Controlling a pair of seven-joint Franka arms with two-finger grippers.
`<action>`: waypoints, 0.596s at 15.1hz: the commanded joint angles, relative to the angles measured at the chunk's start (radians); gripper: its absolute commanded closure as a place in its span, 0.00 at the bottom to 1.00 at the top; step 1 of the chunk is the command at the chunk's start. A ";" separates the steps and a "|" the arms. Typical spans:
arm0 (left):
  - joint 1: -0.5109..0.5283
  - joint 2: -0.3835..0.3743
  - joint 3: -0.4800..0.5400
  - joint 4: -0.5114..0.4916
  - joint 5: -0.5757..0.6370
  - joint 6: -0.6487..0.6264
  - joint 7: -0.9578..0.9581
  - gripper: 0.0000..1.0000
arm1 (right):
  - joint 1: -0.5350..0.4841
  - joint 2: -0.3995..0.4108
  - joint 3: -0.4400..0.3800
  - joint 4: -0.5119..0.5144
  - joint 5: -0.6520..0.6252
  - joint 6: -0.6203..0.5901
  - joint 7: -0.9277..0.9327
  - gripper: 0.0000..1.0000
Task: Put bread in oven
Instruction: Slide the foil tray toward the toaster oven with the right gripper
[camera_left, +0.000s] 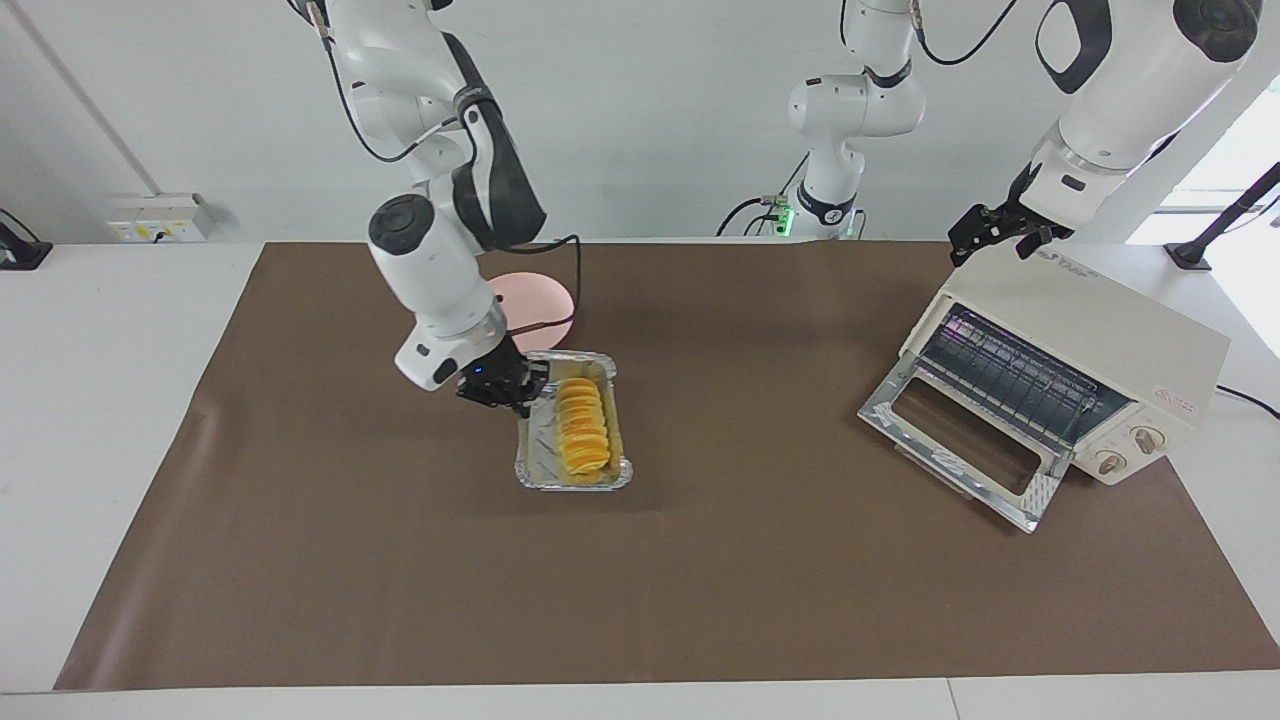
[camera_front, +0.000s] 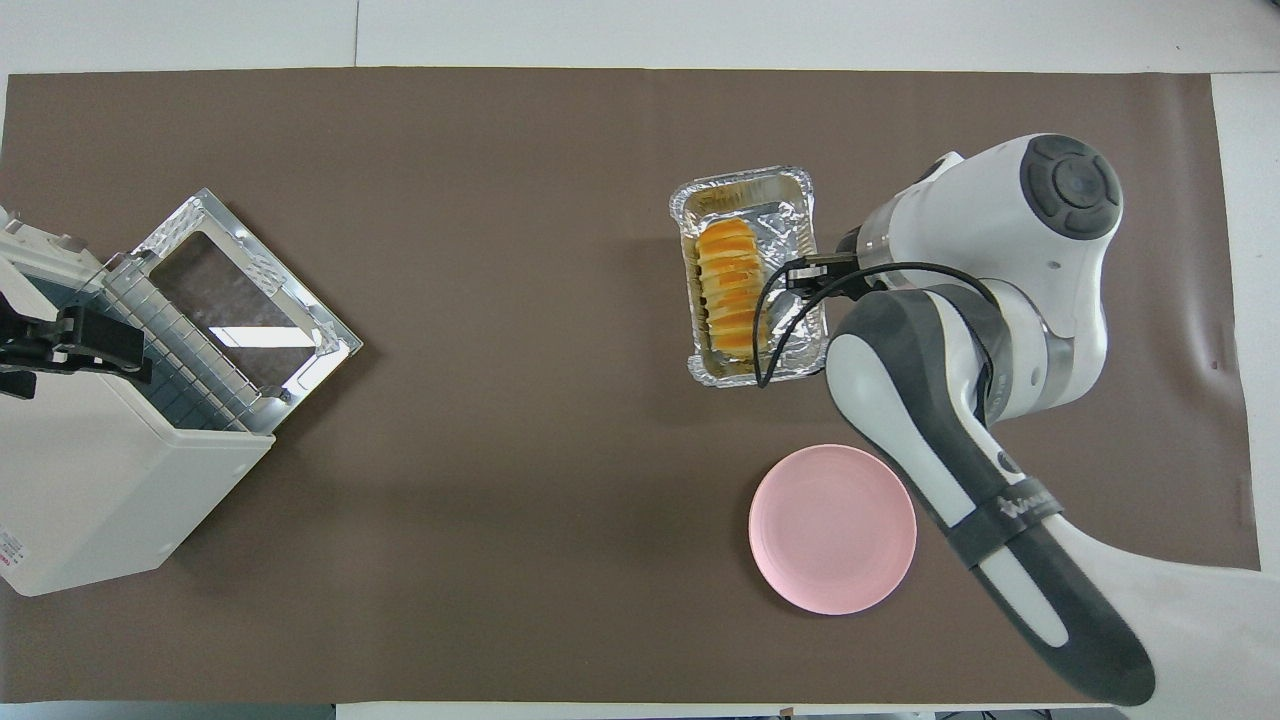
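Note:
The golden ridged bread (camera_left: 582, 425) lies in a silver foil tray (camera_left: 570, 484) over the middle of the mat. My right gripper (camera_left: 515, 395) is shut on the tray's long rim and holds it a little above the mat. Both also show in the overhead view, the bread (camera_front: 730, 290) in the tray (camera_front: 740, 185) with the right gripper (camera_front: 815, 275) at its rim. The cream oven (camera_left: 1100, 330) stands at the left arm's end, its drop door (camera_left: 960, 440) open and the wire rack showing. My left gripper (camera_left: 990, 235) waits at the oven's top edge.
A round pink plate (camera_left: 545, 300) lies on the brown mat nearer to the robots than the tray, partly hidden by the right arm; it also shows in the overhead view (camera_front: 832, 528). Bare mat lies between the tray and the oven.

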 joint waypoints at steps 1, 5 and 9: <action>0.005 -0.003 -0.002 0.010 0.011 -0.019 0.000 0.00 | 0.101 0.096 -0.002 0.135 0.042 -0.012 0.153 1.00; 0.005 -0.003 -0.002 0.010 0.011 -0.019 0.000 0.00 | 0.199 0.234 -0.002 0.223 0.036 0.098 0.264 1.00; 0.005 -0.003 -0.002 0.010 0.011 -0.019 0.000 0.00 | 0.247 0.291 -0.002 0.207 0.033 0.204 0.268 1.00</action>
